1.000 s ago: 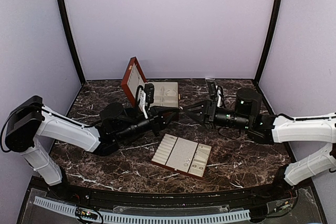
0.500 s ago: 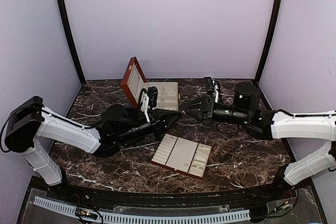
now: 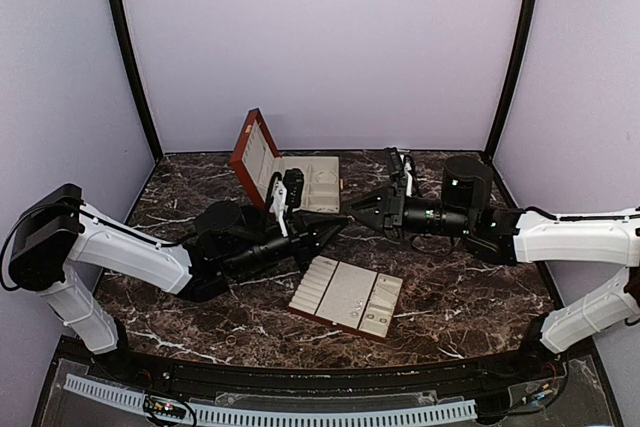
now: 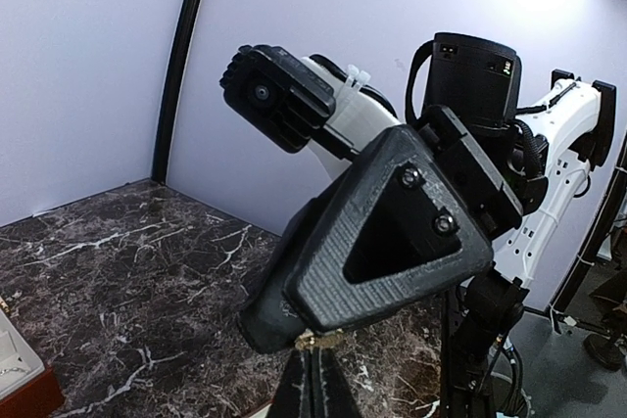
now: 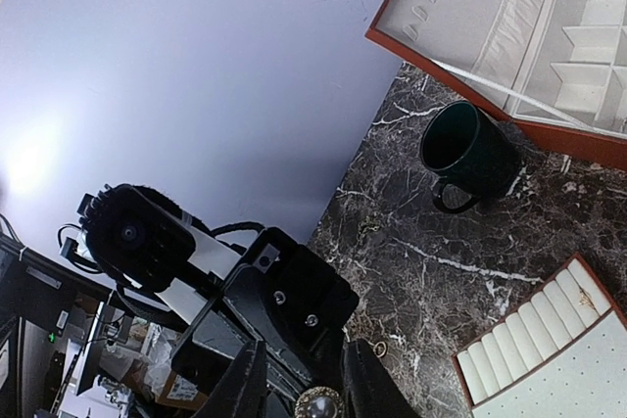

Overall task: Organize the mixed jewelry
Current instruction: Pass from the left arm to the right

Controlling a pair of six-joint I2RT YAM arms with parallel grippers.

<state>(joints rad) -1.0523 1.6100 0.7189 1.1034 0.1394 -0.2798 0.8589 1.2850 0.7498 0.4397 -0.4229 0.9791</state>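
The left gripper [image 4: 312, 359] has its fingers drawn together to a thin seam, and a small gold-toned piece [image 4: 318, 339] sits pinched right at their tips, touching the underside of the other arm's black finger. The right gripper [image 5: 306, 349] meets it head-on. Its two fingers stand apart on either side of a round pale stud [image 5: 318, 404], but I cannot tell whether they press on it or only flank it. On the marble just at 2 o'clock from that stud lies a tiny loop [image 5: 379, 348]. In the overhead view the two grippers touch tip to tip above the middle of the table [image 3: 470, 297], well clear of its surface. The left arm reaches in from 8 o'clock and the right arm from 3 o'clock. Directly at 6 o'clock from the meeting point lies the flat cream slotted tray [image 3: 330, 292], with a few tiny pale pieces [image 3: 374, 319] resting in its right-hand section. At 11 o'clock stands the red-brown box [image 3: 318, 179], its lid raised and tilted back to the left, its cream compartments facing up. The right wrist camera shows the dark green cup [image 5: 468, 154] upright on the marble just beside the box's near edge, handle toward the tray.
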